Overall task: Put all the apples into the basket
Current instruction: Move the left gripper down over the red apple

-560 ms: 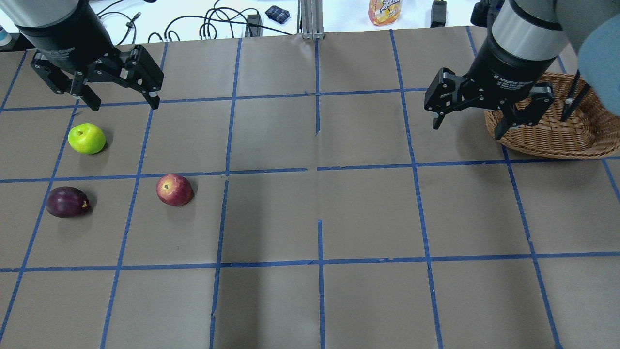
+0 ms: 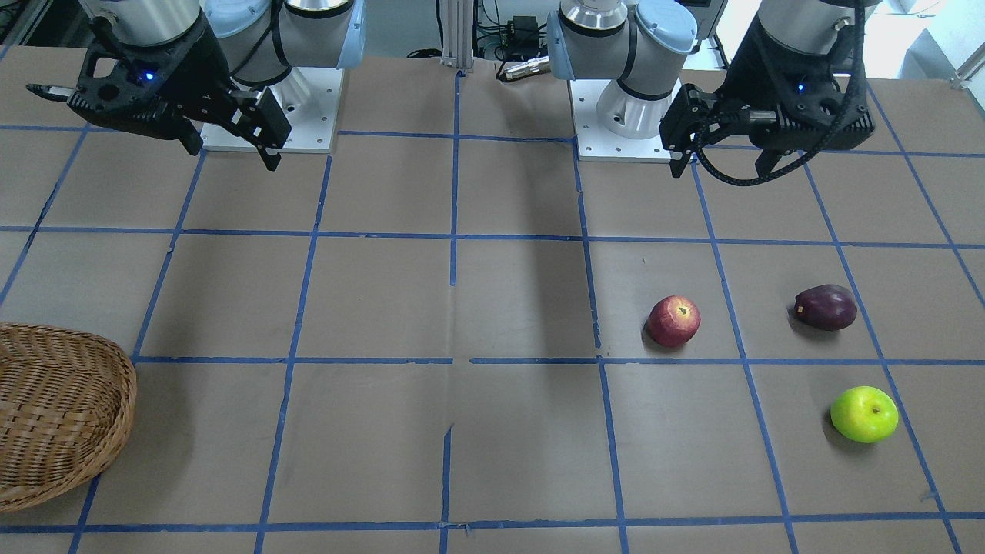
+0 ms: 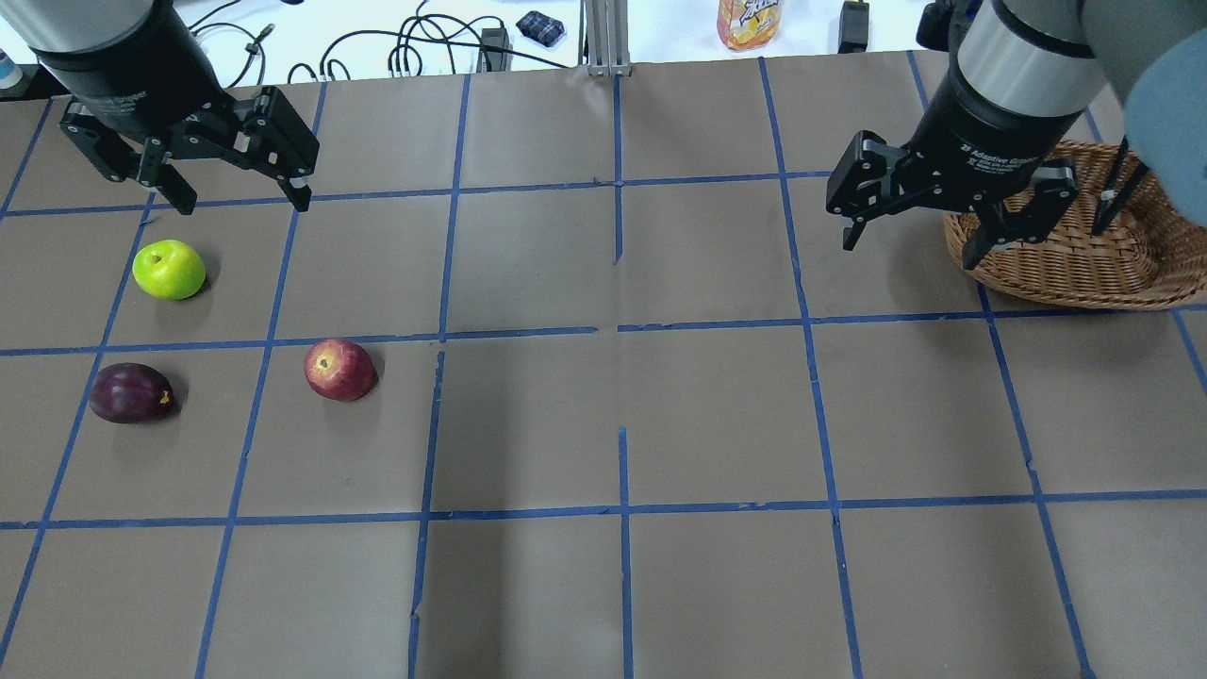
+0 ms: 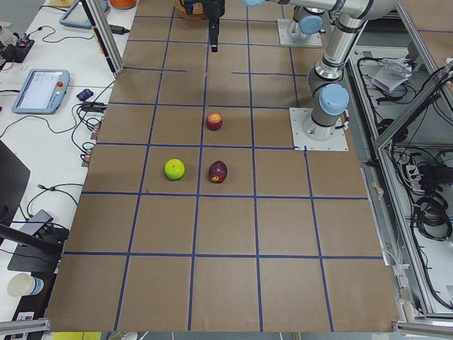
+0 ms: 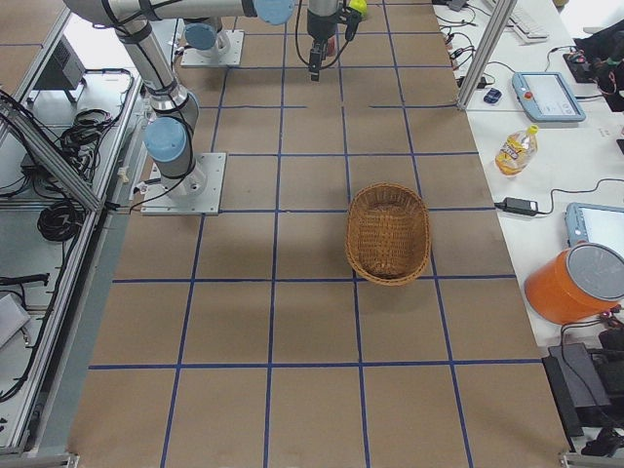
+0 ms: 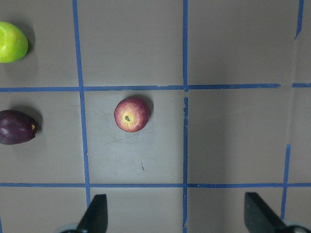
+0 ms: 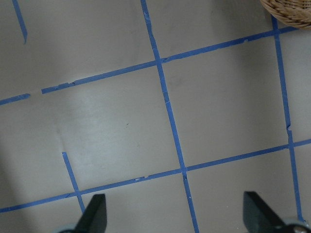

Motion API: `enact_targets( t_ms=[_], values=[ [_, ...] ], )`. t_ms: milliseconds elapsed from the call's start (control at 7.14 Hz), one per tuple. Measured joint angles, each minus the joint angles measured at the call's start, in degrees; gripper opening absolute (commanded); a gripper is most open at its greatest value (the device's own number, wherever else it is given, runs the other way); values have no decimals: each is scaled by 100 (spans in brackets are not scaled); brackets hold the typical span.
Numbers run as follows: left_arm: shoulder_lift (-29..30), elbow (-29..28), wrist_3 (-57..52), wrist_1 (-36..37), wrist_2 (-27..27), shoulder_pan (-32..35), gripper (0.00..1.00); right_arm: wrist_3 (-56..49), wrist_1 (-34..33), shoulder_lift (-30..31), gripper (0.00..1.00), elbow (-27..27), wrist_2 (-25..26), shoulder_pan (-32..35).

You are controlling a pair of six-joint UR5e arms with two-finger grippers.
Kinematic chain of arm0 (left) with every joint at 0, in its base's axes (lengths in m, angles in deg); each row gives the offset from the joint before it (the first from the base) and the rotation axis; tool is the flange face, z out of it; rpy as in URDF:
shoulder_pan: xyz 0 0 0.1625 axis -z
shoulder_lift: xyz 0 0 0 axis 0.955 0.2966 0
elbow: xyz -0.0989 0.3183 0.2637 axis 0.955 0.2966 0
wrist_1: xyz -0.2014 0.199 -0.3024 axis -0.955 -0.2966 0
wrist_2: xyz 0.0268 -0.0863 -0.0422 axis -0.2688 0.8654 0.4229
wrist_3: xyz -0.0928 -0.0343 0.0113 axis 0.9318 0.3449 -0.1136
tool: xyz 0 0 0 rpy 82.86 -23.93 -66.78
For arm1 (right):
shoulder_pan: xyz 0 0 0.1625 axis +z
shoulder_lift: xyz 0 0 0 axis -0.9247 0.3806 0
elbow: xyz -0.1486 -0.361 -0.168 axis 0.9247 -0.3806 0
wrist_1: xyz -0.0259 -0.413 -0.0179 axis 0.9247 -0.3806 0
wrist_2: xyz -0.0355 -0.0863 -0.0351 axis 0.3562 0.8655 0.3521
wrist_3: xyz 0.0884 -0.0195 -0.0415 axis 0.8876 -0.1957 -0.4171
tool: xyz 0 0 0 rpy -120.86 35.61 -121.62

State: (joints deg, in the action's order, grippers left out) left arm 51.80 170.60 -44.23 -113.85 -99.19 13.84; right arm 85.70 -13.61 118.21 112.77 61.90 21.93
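Three fruits lie on the table's left side in the overhead view: a yellow-green apple point(image 3: 169, 270), a dark purple, egg-shaped fruit and a red apple point(image 3: 339, 370). The wicker basket point(image 3: 1122, 255) sits at the far right. My left gripper point(image 3: 240, 200) is open and empty, high above the table behind the green apple. My right gripper point(image 3: 913, 245) is open and empty, held high beside the basket's left rim. The left wrist view shows the red apple point(image 6: 131, 114), the dark purple fruit and the green apple point(image 6: 12, 41) below. The basket's edge shows in the right wrist view point(image 7: 289, 12).
The table is brown paper with a blue tape grid point(image 3: 622, 325). Cables, a juice bottle point(image 3: 750, 21) and small items lie on the white bench beyond the far edge. The arm bases point(image 2: 623, 115) stand at the robot's side of the table.
Neither gripper has moved; the apples and the basket have not moved.
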Motion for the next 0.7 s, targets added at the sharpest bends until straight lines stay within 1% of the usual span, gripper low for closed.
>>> enact_targets(
  t_ms=[280,420,560,700],
  values=[
    [-4,170,-19,-21,-19,6,100,-1,-10,25,100,-9,-2,5],
    [82,439,-53,57,-24,-11,100,-1,-13,63,100,7,-5,7],
    [255,862,-67,535,-13,-47,100,-5,-15,93,100,32,-3,8],
    [469,1488,-86,1574,-21,-89,100,-12,-16,104,100,50,6,8]
  ],
)
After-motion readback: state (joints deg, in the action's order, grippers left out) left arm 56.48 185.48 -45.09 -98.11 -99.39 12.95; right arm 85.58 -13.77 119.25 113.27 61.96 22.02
